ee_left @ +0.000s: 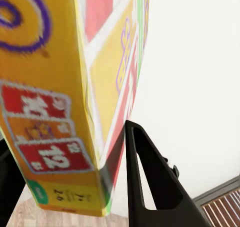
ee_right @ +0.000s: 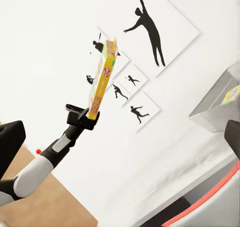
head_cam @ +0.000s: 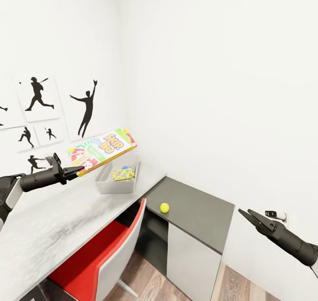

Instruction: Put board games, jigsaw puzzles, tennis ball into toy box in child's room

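My left gripper [head_cam: 79,170] is shut on the edge of the green, yellow and red Skip-Bo board game [head_cam: 104,150], holding it tilted high in the air, well short of the toy box [head_cam: 106,184]. The grey toy box stands on the white table [head_cam: 48,221] by the corner, and a jigsaw puzzle [head_cam: 124,173] lies inside it. The tennis ball [head_cam: 164,207] rests on the lower dark grey cabinet [head_cam: 198,212]. My right gripper [head_cam: 245,213] hangs open and empty, just to the right of the cabinet. In the left wrist view the box [ee_left: 60,112] sits against a dark finger [ee_left: 150,187].
A red and white chair [head_cam: 101,257] is tucked under the table's front edge. Silhouette posters [head_cam: 86,108] hang on the left wall. A small white fitting [head_cam: 276,214] sticks out of my right gripper. Wooden floor [head_cam: 150,287] lies below.
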Robot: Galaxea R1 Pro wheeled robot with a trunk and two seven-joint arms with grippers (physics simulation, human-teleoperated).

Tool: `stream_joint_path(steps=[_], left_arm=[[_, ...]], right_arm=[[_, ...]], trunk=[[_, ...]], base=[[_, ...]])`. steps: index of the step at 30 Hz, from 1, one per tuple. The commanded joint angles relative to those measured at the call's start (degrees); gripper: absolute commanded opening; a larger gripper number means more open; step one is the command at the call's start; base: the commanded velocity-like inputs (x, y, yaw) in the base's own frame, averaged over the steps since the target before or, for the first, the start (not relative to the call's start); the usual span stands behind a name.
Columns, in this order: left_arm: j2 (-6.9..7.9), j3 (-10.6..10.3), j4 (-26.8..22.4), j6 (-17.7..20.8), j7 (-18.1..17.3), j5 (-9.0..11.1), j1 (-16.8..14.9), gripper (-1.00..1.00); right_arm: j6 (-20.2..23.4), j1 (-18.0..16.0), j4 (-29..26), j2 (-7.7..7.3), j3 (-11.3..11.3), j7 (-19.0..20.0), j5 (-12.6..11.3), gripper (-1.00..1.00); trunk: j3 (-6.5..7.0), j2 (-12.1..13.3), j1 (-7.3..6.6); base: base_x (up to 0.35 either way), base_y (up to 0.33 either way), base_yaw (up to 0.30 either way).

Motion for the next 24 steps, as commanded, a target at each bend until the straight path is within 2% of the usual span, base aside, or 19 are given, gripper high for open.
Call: stream_joint_path(steps=[1,11,16,24], left_arm=[[-0.02,0.05,0.01,0.62,-0.14,0.14,-0.03,-1.00],[-0.09,0.13,0.01,0.62,-0.14,0.14,0.03,-1.00],[-0.09,0.16,0.01,0.62,-0.14,0.19,0.05,-1.00],[-0.09,0.22,0.01,0.62,-0.14,0.23,0.06,-1.00]], right_arm=[[0.50,-0.01,0.05,-0.03,0.01,0.06,-0.25,1.00],[0.50,-0.01,0.10,-0.06,0.05,0.06,-0.25,1.00],[0.50,-0.01,0.10,-0.06,0.00,0.06,-0.22,1.00],[0.50,-0.01,0.29,-0.06,-0.03,0.06,-0.25,1.00]], trunk=[[-0.02,-0.03,0.04],[-0.02,-0.03,0.04],[-0.02,-0.03,0.04],[-0.02,-0.03,0.04]], base=[[0.249,-0.196,0.000],[0.247,-0.152,0.019],[0.225,-0.020,0.179],[0.074,-0.003,0.195]])
